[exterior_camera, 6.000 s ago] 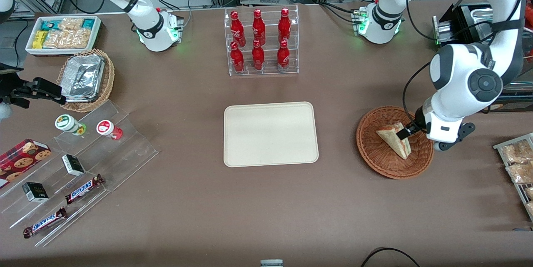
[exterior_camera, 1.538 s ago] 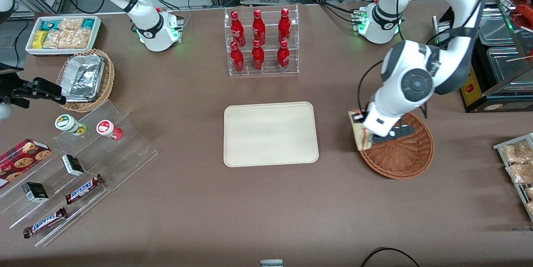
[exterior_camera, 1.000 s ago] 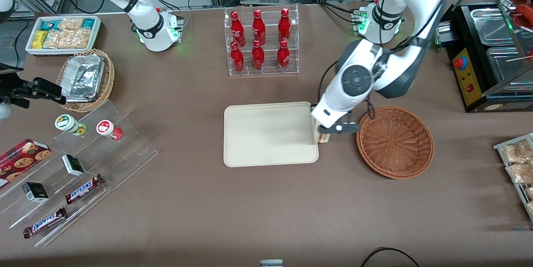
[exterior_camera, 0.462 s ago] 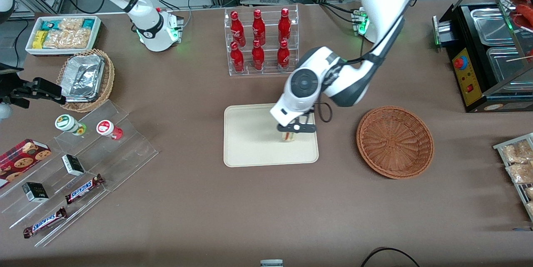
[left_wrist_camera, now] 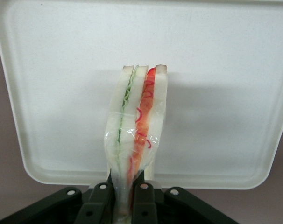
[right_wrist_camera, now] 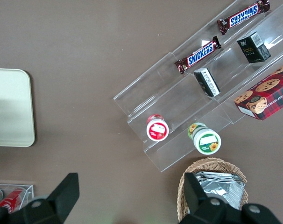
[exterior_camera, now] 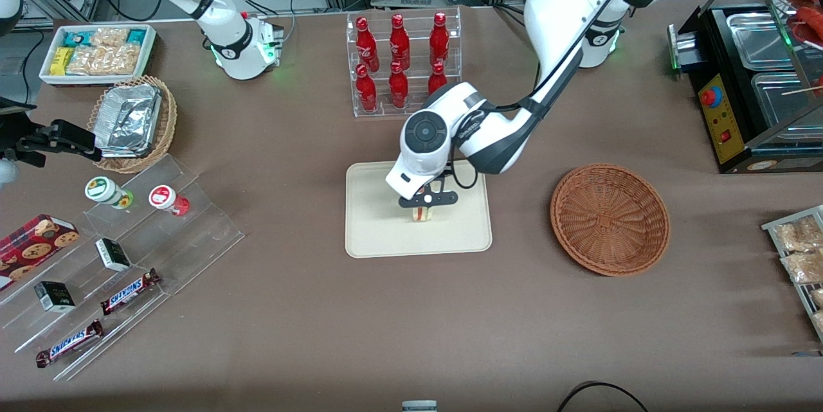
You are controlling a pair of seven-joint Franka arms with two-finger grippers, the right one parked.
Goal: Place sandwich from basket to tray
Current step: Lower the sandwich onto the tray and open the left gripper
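Note:
My left gripper (exterior_camera: 422, 204) hangs over the middle of the cream tray (exterior_camera: 373, 232), shut on the sandwich (exterior_camera: 422, 213). The wrist view shows the wrapped sandwich (left_wrist_camera: 137, 121) pinched between the two black fingers (left_wrist_camera: 100, 200), its green and red filling layers facing the camera, with the tray (left_wrist_camera: 225, 70) spread below it. I cannot tell whether the sandwich touches the tray. The reddish-brown wicker basket (exterior_camera: 609, 218) sits beside the tray toward the working arm's end of the table, with nothing in it.
A clear rack of red bottles (exterior_camera: 402, 62) stands farther from the camera than the tray, close to my forearm. A stepped acrylic shelf with snacks (exterior_camera: 116, 251), a tan basket of foil containers (exterior_camera: 132, 119) and a white bin of packets (exterior_camera: 96, 52) lie toward the parked arm's end.
The gripper lifted the sandwich out of the basket and carried it sideways over the tray. In the last half second it moved a little farther toward the tray's middle.

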